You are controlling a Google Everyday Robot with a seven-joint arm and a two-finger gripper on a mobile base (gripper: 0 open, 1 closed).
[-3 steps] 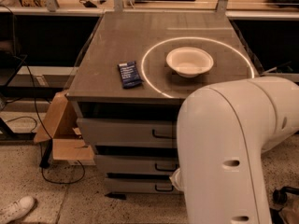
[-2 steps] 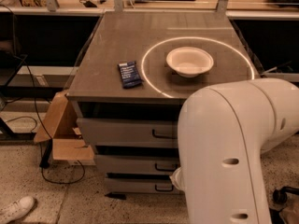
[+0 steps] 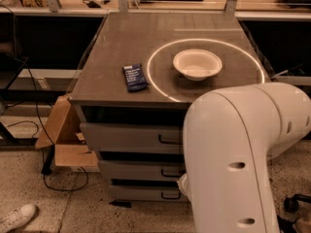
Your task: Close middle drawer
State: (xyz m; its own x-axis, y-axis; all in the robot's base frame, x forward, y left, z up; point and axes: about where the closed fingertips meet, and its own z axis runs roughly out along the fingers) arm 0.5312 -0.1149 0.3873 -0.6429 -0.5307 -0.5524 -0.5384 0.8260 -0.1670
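Note:
A grey cabinet (image 3: 121, 98) holds three stacked drawers. The middle drawer (image 3: 138, 170) shows its low grey front and a dark loop handle (image 3: 171, 173), below the taller top drawer (image 3: 129, 137). Its front sits close to the cabinet, with a dark gap above it. Only the tip of my gripper shows; the large white arm (image 3: 233, 164) fills the lower right and covers the right half of all the drawers.
On the cabinet top lie a white bowl (image 3: 197, 64) inside a white ring and a dark blue packet (image 3: 134, 77). A cardboard box (image 3: 60, 137) stands on the floor at the left, with cables and a white shoe (image 3: 15, 217) nearby.

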